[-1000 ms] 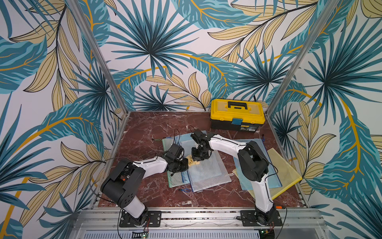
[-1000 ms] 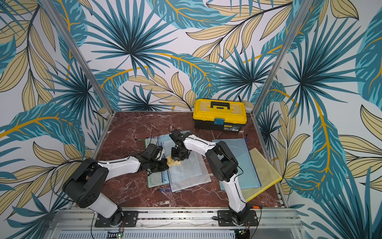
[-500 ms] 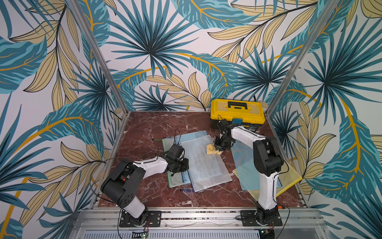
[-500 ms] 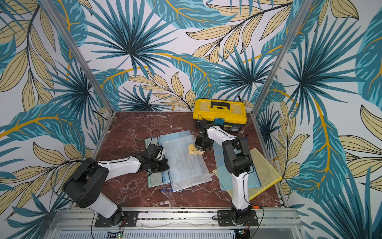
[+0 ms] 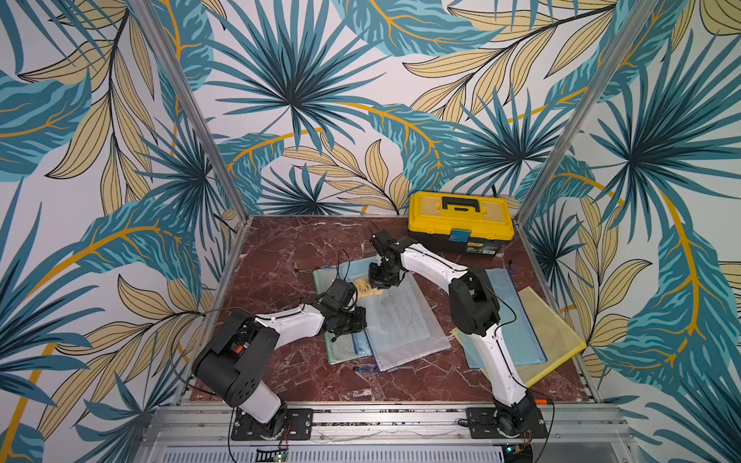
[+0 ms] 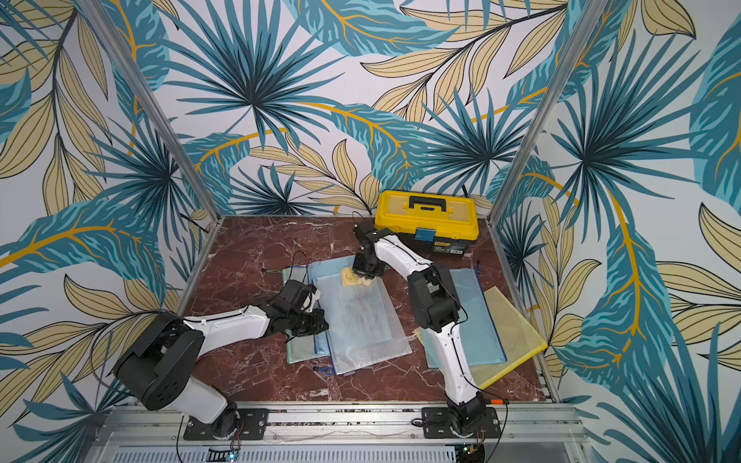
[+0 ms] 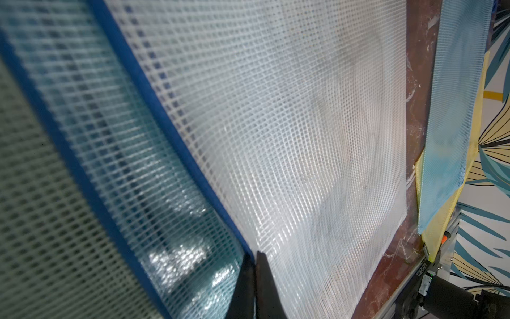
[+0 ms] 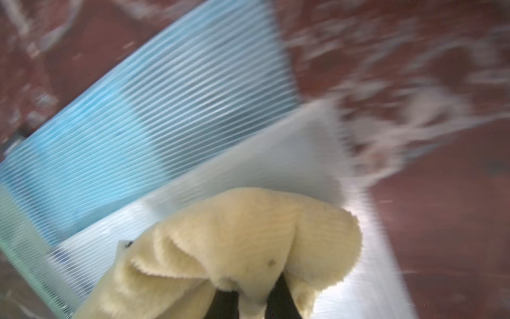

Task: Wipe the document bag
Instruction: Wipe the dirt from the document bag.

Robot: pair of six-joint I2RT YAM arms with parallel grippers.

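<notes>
Five mesh bags (image 5: 517,320) total: three stacked mid-worktop (image 5: 280,256), clear document bag (image 5: 401,320) topmost, two by the right edge. One toolbox (image 5: 461,220). Pretty sure left gripper (image 7: 255,265) is closed at its edge, right gripper (image 5: 381,280) clamping one cloth (image 5: 365,288). Red marble, leafy walls (image 5: 300,100).

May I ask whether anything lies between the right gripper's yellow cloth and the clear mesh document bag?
Nothing visible: the yellow cloth in the right gripper rests on the clear mesh document bag, whose surface is bare; the left gripper sits at its edge.
</notes>
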